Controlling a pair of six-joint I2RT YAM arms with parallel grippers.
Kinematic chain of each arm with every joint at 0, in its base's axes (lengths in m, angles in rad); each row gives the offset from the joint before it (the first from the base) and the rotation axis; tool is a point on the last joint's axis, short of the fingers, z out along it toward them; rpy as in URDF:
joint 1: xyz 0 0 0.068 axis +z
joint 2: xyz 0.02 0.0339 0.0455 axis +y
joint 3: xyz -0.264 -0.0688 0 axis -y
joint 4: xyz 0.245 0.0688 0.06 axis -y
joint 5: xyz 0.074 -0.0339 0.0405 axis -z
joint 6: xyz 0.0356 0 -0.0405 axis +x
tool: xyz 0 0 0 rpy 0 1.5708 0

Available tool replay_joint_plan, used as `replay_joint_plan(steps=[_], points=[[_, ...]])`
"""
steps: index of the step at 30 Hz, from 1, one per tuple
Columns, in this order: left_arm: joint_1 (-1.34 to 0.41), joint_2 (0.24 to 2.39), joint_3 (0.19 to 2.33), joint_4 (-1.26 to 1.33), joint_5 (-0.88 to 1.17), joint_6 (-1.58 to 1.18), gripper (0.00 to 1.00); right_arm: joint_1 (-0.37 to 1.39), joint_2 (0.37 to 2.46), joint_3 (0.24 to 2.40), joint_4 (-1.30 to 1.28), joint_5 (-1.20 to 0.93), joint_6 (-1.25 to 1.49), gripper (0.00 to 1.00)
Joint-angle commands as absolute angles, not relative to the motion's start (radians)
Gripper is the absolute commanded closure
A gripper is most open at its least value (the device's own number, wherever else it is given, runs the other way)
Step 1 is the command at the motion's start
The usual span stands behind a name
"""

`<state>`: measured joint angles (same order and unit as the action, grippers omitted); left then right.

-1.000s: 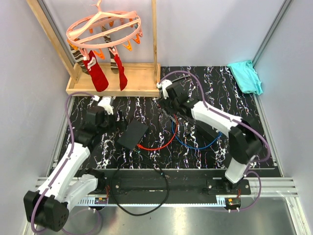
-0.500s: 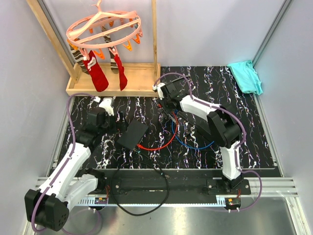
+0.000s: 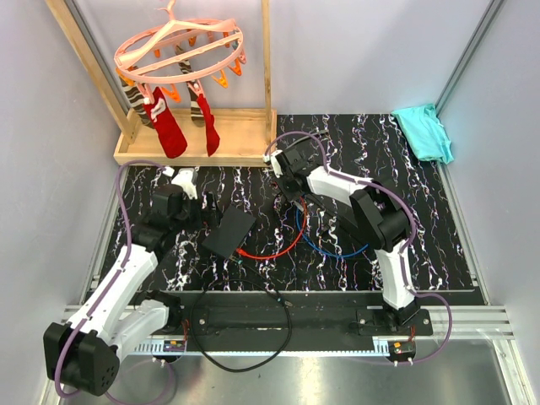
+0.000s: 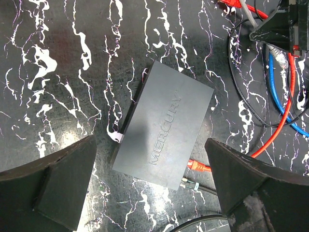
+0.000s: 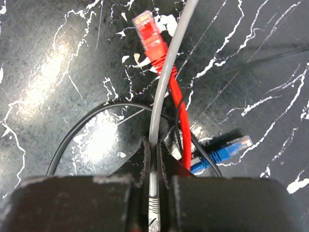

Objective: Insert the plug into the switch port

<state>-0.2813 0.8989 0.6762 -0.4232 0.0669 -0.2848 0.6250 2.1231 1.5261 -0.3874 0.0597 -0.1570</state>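
The switch, a flat black box (image 3: 229,233) marked MERCURY (image 4: 164,125), lies left of the table's middle. A red plug (image 4: 199,166) and a black lead (image 4: 190,184) sit in its near edge; the switch port itself does not show from above. My left gripper (image 4: 152,181) hovers open over the box, one finger on each side. My right gripper (image 5: 154,145) is shut on a grey cable (image 5: 166,72) just above its grey plug boot (image 5: 153,205), low over the table behind the box (image 3: 285,192). The plug's tip is hidden behind the jaws.
A loose red plug (image 5: 147,29), a blue plug (image 5: 227,150) and a thin black cable (image 5: 82,125) lie tangled under my right gripper. Red and blue cable loops (image 3: 325,240) lie right of the box. A wooden rack with hanging socks (image 3: 190,126) stands at the back left, a teal cloth (image 3: 424,131) at the back right.
My right gripper has closed from open onto the grey cable while its wrist shifted slightly left. The left arm and the box have not moved.
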Motion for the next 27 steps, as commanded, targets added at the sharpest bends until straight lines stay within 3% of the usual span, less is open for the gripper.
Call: replay_joint_plan(steps=[1,11,18,23,27], points=[[-0.279,0.896,0.68,-0.37,0.081,-0.287,0.01,0.614,2.008,1.56,-0.391,0.071,-0.173,1.0],[-0.279,0.905,0.683,-0.362,0.117,-0.29,0.01,0.548,1.743,1.738,-0.449,0.139,-0.187,1.0],[-0.278,0.91,0.681,-0.359,0.132,-0.293,0.01,0.391,1.614,1.799,-0.434,0.209,-0.105,1.0],[-0.279,0.928,0.684,-0.36,0.147,-0.295,0.01,0.382,1.537,1.705,-0.423,0.008,-0.012,1.0],[-0.278,0.934,0.684,-0.356,0.17,-0.296,0.01,0.383,1.477,1.449,-0.379,-0.114,0.095,1.0]])
